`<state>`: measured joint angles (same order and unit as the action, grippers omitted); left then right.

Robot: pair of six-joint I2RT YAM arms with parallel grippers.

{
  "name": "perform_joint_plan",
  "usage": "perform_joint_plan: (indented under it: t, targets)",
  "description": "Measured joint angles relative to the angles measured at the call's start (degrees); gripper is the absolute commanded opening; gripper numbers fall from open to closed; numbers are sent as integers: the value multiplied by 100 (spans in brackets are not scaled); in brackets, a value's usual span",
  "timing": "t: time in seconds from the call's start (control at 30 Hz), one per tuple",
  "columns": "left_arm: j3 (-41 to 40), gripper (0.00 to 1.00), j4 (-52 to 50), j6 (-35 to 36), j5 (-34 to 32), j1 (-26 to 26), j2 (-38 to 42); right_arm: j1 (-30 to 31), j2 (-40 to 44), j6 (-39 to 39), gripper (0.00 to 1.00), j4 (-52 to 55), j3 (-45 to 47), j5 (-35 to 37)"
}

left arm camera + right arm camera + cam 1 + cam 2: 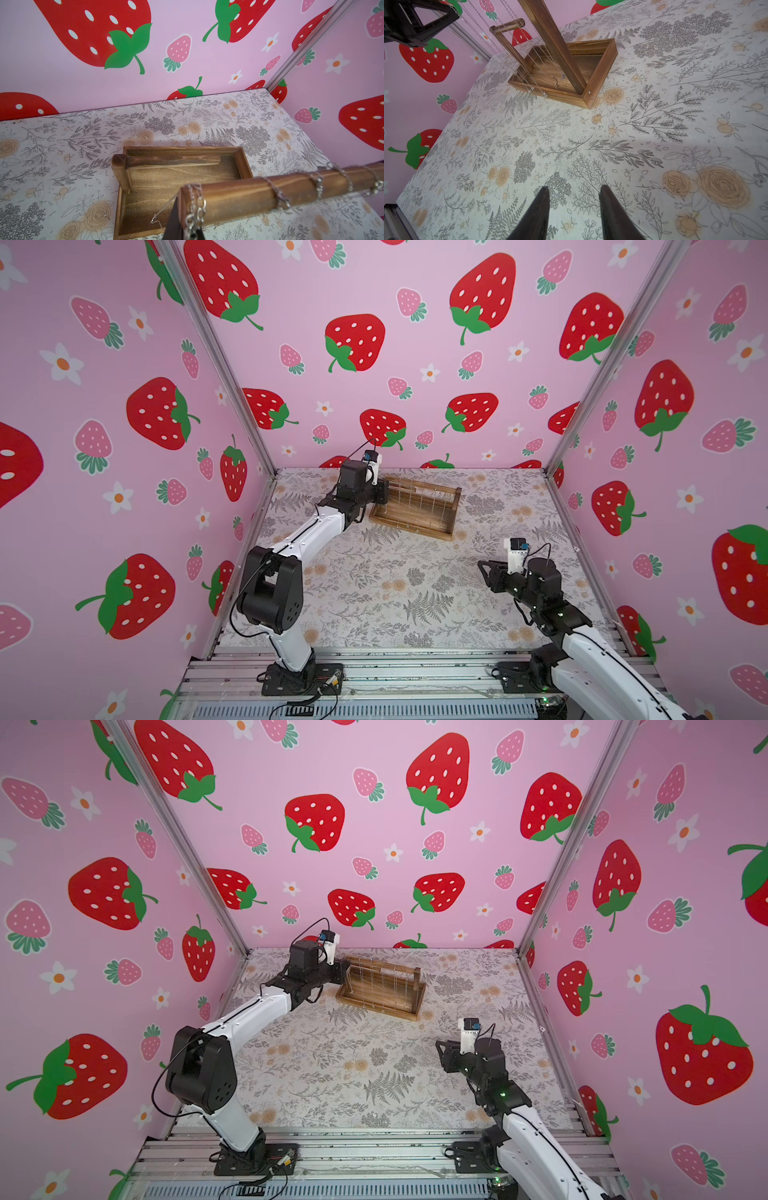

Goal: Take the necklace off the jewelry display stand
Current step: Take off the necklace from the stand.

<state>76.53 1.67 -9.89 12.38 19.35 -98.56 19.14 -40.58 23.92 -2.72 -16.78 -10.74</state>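
The brown wooden jewelry display stand (432, 526) (399, 1011) sits at the back middle of the table, with several thin silver chains draped over its top bars. My left gripper (381, 492) (343, 971) is at the left end of the stand, level with a top bar. In the left wrist view it (190, 232) is shut on the ringed chain of a necklace (195, 204) that hangs over the end of the bar (249, 193). My right gripper (482, 568) (574, 187) hovers open over bare table at front right, well clear of the stand (550, 94).
More necklaces (278, 195) (542, 58) hang further along the bars, their pendants reaching the tray base (145, 187). Strawberry-print walls close the table at the back and both sides, and the back wall stands just behind the stand.
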Motion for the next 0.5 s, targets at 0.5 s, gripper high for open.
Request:
perform_joint_plan:
  t: [0.5]
  targets:
    - [-590, 0, 94, -59, 11, 26, 442, 0, 2, 2, 40, 2, 0, 0]
